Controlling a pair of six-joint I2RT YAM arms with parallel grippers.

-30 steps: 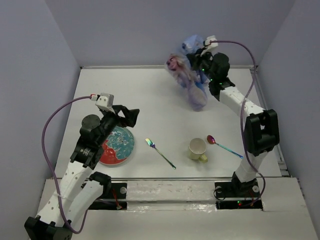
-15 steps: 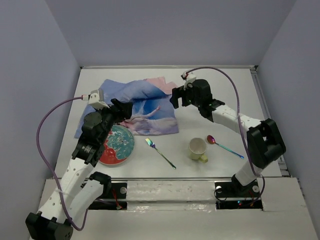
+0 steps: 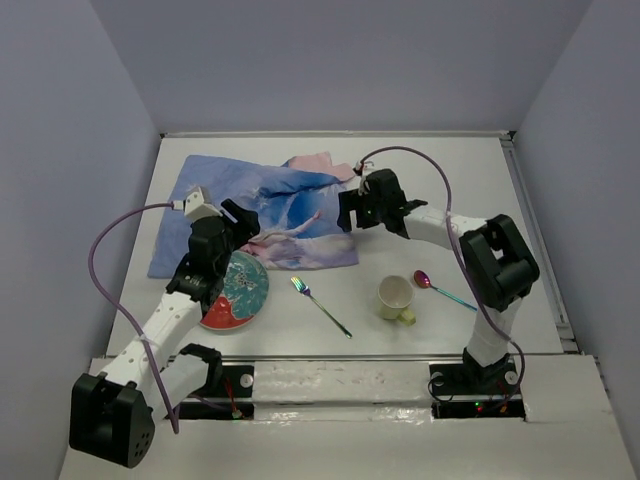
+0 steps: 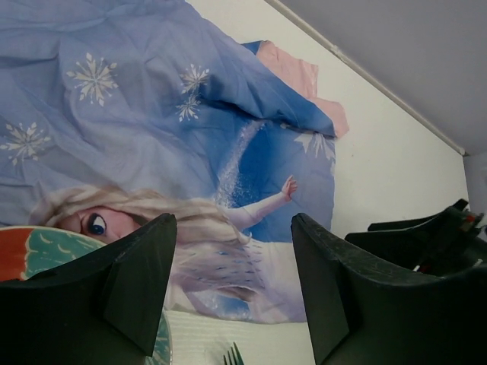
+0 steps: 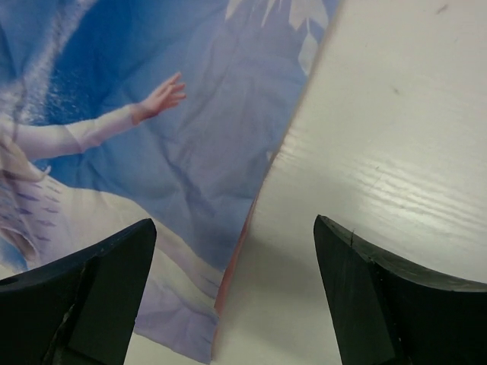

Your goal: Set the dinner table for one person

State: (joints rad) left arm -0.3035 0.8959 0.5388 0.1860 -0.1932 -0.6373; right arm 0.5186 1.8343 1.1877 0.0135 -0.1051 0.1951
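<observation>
In the top view, the left arm (image 3: 160,325) covers the left part of the plate (image 3: 245,290) and part of the cartoon-printed placemat (image 3: 270,190). In the left wrist view, a finger (image 4: 99,296) of the left gripper (image 4: 232,220) hides most of the plate, and the bottom edge cuts off the fork (image 4: 232,356), leaving only tines. In the right wrist view, the placemat and the dinner table (image 5: 396,114) run past the frame edges.
</observation>
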